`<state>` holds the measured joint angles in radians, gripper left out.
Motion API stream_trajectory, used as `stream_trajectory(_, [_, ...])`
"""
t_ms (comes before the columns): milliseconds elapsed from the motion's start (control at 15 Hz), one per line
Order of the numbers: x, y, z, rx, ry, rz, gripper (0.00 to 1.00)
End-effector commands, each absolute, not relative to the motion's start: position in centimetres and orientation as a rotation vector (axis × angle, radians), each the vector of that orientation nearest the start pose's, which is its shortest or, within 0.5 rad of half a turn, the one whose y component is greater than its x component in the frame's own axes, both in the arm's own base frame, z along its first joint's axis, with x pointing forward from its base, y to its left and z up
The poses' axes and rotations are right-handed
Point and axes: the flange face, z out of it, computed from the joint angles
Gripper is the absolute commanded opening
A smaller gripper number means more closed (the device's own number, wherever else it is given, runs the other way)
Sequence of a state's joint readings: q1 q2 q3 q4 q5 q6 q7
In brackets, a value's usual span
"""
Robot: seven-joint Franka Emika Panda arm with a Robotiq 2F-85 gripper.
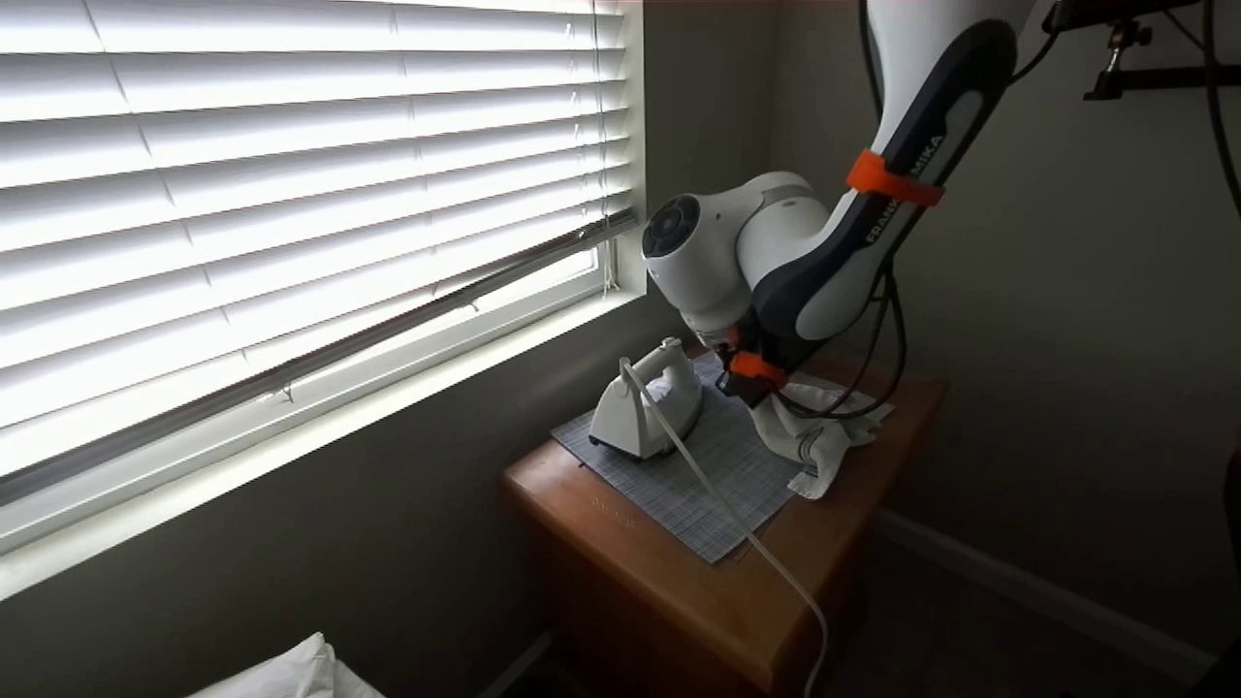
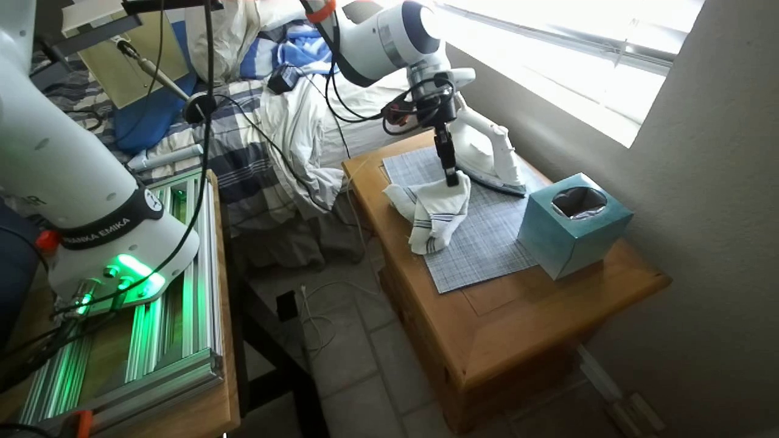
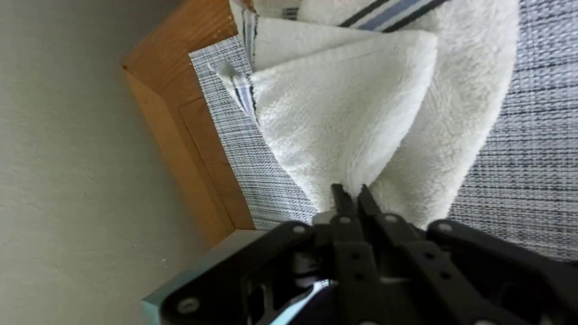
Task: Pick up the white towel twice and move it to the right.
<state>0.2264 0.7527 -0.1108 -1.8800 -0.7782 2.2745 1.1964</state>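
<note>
The white towel (image 2: pixel 441 204) with dark and blue stripes lies crumpled on the grey woven mat (image 2: pixel 487 261). It also shows in an exterior view (image 1: pixel 819 446) and fills the middle of the wrist view (image 3: pixel 334 108). My gripper (image 3: pixel 353 192) points down and is shut on a fold of the towel, pinched between its two fingertips. In an exterior view the gripper (image 2: pixel 451 179) meets the towel at its edge nearer the iron. Much of the towel still rests on the mat and the wooden table (image 2: pixel 487 328). In an exterior view the fingertips are seen pinching the towel.
A white iron (image 1: pixel 650 412) stands on the mat close beside the gripper; it also shows in an exterior view (image 2: pixel 487 146). Its cord (image 1: pixel 727 504) runs over the table's edge. A teal tissue box (image 2: pixel 566 231) stands at the mat's corner. A wall and window (image 1: pixel 291 213) border the table.
</note>
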Motion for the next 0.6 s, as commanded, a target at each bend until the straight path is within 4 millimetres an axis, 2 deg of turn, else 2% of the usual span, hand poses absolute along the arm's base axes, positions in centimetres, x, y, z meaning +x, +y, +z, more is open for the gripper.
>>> stream_trajectory(0, [59.9,3.8,6.0,2.480,-0.484,0.102,0.30])
stream_trajectory(67, [59.9,3.6,5.5,2.496,-0.481,0.099,0.31])
stream_trajectory(267, [59.8,2.9,5.6,2.525,-0.478,0.081,0.49])
stream_trajectory(400, [59.4,2.6,7.4,2.540,-0.495,0.057,0.63])
stream_trajectory(533, [59.2,2.4,10.2,2.542,-0.548,0.062,0.77])
